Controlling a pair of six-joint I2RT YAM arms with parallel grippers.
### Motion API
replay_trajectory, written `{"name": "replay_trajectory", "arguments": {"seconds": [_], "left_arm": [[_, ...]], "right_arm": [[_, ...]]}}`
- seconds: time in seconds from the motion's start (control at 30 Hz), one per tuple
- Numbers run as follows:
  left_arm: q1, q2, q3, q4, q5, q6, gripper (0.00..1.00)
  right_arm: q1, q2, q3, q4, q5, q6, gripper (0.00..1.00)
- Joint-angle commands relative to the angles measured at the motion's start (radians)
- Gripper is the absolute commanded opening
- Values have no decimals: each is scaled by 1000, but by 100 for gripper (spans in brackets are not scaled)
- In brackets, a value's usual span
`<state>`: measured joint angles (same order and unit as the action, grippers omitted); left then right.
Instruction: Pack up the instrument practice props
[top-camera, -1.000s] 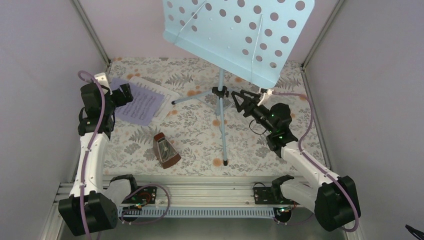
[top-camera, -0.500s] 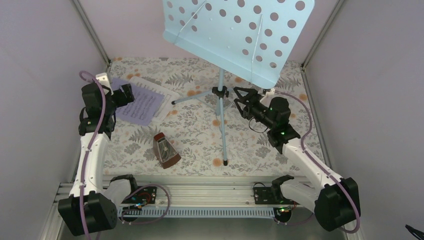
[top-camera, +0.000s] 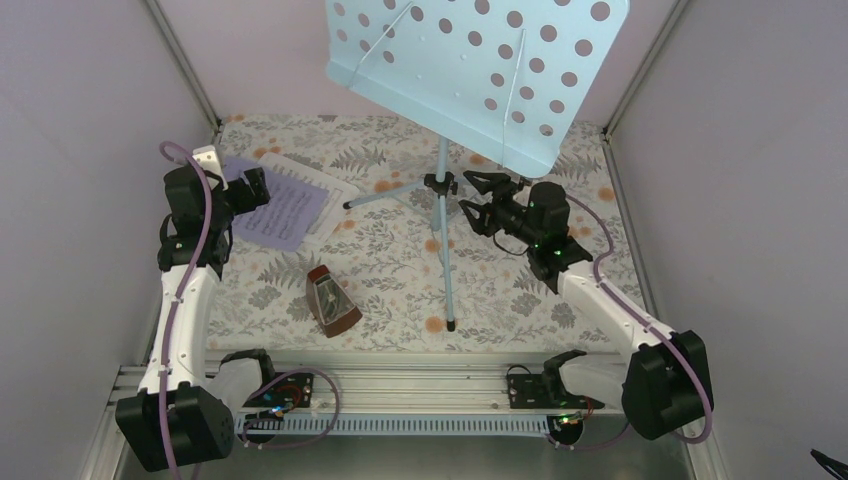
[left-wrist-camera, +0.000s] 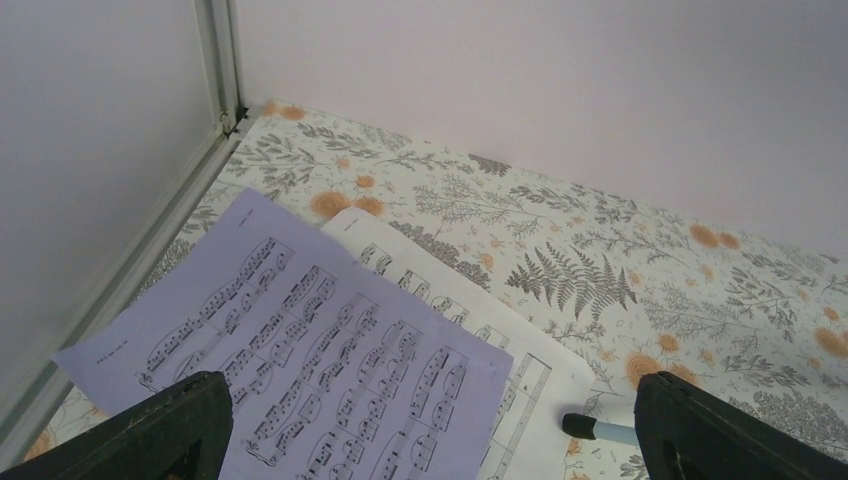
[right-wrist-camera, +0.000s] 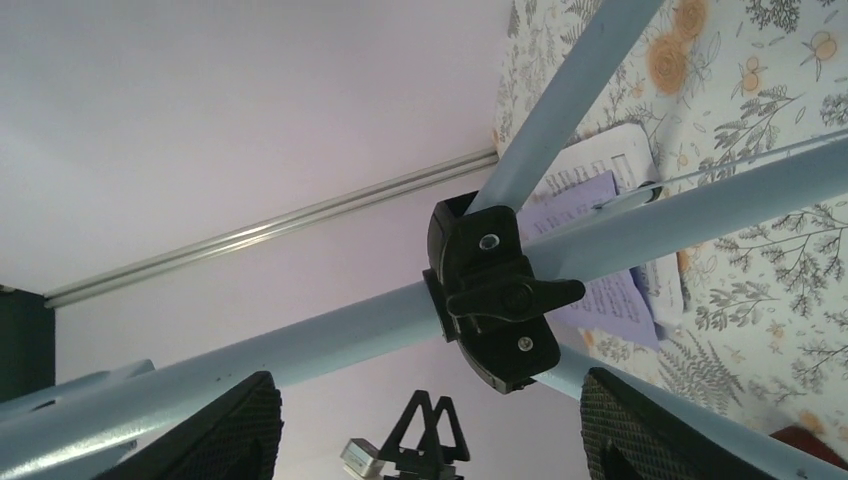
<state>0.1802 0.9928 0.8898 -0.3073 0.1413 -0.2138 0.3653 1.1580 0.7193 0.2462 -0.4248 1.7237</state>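
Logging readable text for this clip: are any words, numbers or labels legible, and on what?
Lavender sheet-music page: printed staves and a small heading line, too small to read.
White sheet-music page: staves only, nothing legible.
Metronome: any markings too small to read.
No legible text elsewhere.

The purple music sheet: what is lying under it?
A white sheet-music page lies under the lavender page; only its far strip shows. Whether more pages lie beneath cannot be seen.

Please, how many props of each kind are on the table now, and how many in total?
Music stand: 1
Sheet-music pages: 2 (one lavender, one white)
Metronome: 1
Total: 4
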Motion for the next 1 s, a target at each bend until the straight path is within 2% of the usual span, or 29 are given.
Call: {"name": "replay_trajectory", "arguments": {"seconds": [0.0, 0.27, 0.53, 0.8, 0.97], "left_arm": [[-5, -4, -6, 32, 13, 1, 100], [-6, -3, -8, 34, 21, -4, 100], [-6, -5, -8, 33, 24, -6, 100], [-6, -10, -9, 34, 30, -8, 100], [-5, -14, -9, 35, 32, -7, 100]], "right_arm": [[-2, 23, 9, 34, 1, 96, 70], [-2, 131, 43, 119, -90, 166, 65], [-1, 168, 74, 98, -58, 181, 60], [-2, 206, 75, 134, -72, 203, 44], [-1, 209, 71, 135, -76, 203, 24]]}}
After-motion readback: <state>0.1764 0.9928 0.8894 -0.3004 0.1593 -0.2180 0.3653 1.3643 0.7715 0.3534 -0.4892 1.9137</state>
